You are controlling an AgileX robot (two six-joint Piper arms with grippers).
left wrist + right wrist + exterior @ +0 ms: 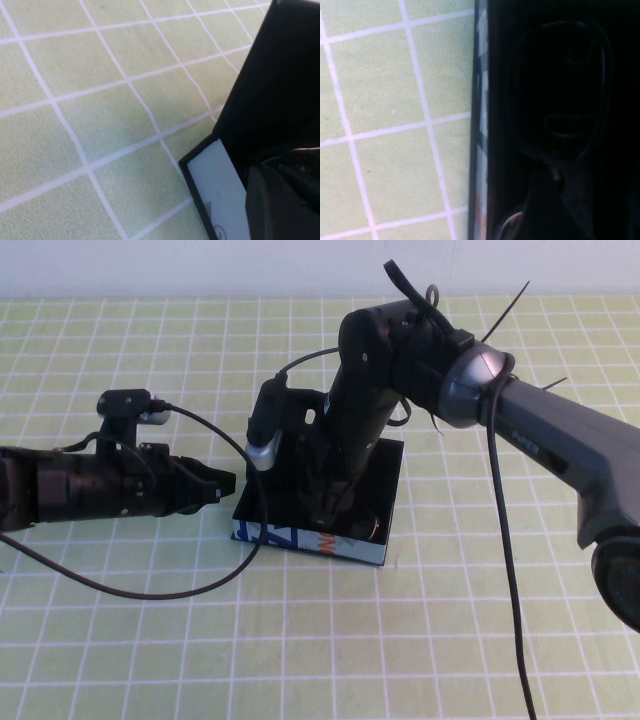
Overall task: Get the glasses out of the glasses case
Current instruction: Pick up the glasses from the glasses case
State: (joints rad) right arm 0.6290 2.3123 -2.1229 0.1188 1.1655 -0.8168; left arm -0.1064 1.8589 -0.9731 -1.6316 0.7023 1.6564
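Observation:
The glasses case (300,538) lies open at the table's middle, its pale printed front side towards me. My right gripper (328,508) reaches steeply down into the case, open, low over the black glasses (560,90). Their rounded-square lens outline shows in the dark interior just ahead of the gripper (555,210). A bit of the glasses (372,530) peeks out beside the arm. My left gripper (222,485) lies low at the case's left end, and its wrist view shows the case's pale corner (220,190) right against it.
The table is covered by a green cloth with a white grid (150,640). A black cable (150,590) loops on the cloth from the left arm to the case's front. Another cable (505,570) hangs down from the right arm.

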